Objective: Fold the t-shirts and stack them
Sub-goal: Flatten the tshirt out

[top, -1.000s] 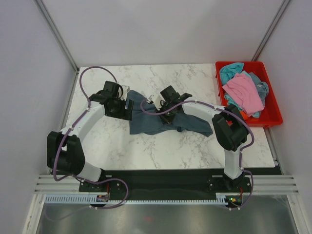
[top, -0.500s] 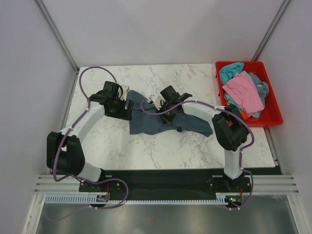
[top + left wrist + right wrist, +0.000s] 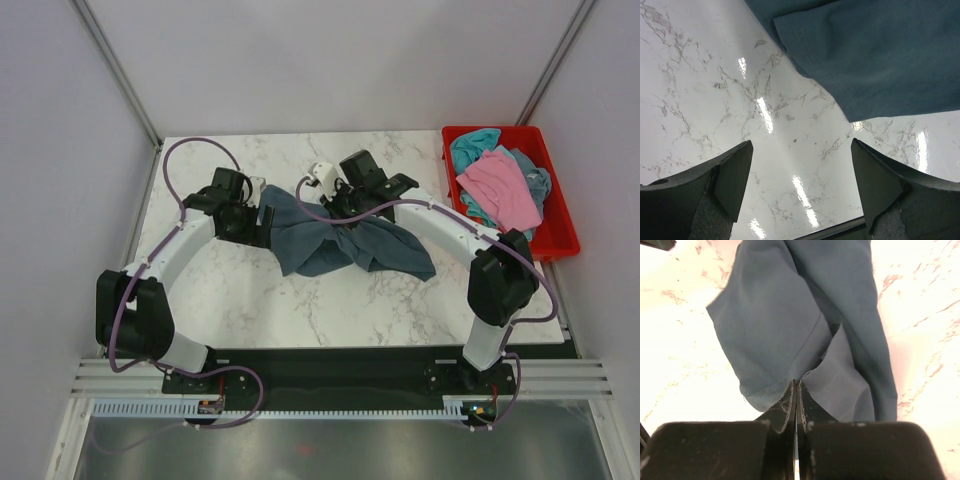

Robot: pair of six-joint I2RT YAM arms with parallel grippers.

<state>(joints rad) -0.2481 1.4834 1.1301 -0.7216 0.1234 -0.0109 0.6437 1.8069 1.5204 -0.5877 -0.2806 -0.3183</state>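
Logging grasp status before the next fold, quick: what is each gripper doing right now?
Left gripper: open, holding nothing, beside the slate-blue t-shirt.
Right gripper: closed, pinching a fold of the slate-blue t-shirt.

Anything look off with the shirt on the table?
The dark slate-blue cloth t-shirt lies bunched and twisted on the white marble table, not spread flat. The right gripper is shut on its edge; the left gripper hangs open over bare marble. Nothing spilled.

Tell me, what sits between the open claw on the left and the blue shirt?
Only bare marble table. In the left wrist view, the open left gripper stands short of the blue t-shirt, with nothing but shiny stone between them.
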